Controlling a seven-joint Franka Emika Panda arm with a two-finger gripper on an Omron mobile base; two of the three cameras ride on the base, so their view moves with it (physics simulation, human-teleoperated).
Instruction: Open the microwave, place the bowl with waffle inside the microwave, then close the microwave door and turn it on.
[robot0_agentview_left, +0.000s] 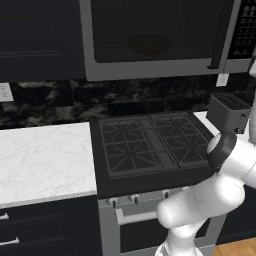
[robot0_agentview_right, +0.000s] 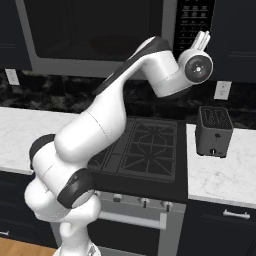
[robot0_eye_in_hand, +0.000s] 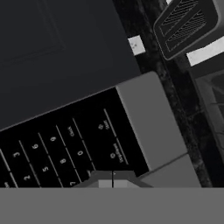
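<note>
Hand view: gripper clenched, empty, tips in front of the microwave's button panel.
Microwave door: closed.
Bowl: inside, dim behind glass.

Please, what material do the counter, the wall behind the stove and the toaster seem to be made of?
Counter: white stone, probably marble, with faint grey veins, smooth.
Wall behind the stove: black stone with white veining, seemingly polished.
Toaster: dark grey, matte, perhaps metal or plastic; the rendering leaves this open.
</note>
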